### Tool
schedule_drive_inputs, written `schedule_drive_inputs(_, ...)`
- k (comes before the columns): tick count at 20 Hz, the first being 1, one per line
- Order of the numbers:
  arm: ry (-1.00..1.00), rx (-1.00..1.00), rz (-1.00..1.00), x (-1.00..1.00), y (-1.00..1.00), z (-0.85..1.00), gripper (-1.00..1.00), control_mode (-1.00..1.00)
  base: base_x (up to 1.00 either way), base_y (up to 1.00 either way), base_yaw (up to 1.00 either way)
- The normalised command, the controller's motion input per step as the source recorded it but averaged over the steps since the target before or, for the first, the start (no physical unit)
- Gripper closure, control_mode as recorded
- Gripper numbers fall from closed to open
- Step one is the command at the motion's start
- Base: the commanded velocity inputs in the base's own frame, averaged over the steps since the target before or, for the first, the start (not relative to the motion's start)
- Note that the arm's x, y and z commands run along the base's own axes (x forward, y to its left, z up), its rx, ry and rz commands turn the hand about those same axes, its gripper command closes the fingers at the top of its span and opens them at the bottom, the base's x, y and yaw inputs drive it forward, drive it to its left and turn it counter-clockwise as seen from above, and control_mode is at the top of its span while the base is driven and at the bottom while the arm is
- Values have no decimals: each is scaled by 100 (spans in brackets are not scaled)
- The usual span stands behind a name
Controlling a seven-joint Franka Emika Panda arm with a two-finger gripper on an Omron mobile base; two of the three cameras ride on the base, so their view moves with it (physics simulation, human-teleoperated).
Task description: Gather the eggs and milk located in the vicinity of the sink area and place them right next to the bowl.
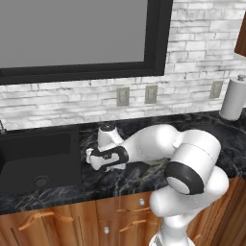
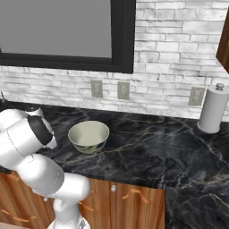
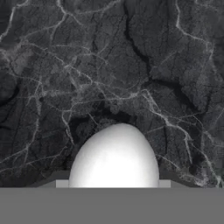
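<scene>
Clamping egg point(image 3: 114, 158) between gripper fingers; egg's long axis runs along hand view, narrow end toward dark marble counter point(image 3: 109, 61).

Robot arm point(image 1: 158, 144) — glossy white shell in rounded, bulbous segments joined by black rings. Large elbow joint point(image 1: 190, 166): white dome end cap inside a broad black band. Wrist section point(image 1: 108, 156): white with a black collar and small pale markings, topped by a short white cylinder with a dark cap. Lower links — smooth white tubes, tapering toward the base.
</scene>
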Motion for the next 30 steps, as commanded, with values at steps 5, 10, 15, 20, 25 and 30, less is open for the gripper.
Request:
schedule_drive_inputs(5, -7, 0, 0, -39, -39, 72, 100, -100, 0, 0, 0)
schedule_drive_inputs(10, 0, 0, 2, -23, -64, 83, 100, -100, 0, 0, 0)
schedule_drive_inputs(15, 0, 0, 6, -18, -62, 91, 100, -100, 0, 0, 0)
schedule_drive_inputs(20, 0, 0, 8, -34, -58, 66, 100, -100, 0, 0, 0)
schedule_drive_inputs(25, 0, 0, 9, -35, -61, 46, 100, -100, 0, 0, 0)
schedule_drive_inputs(30, 0, 0, 11, -18, -75, 18, 100, -100, 0, 0, 0)
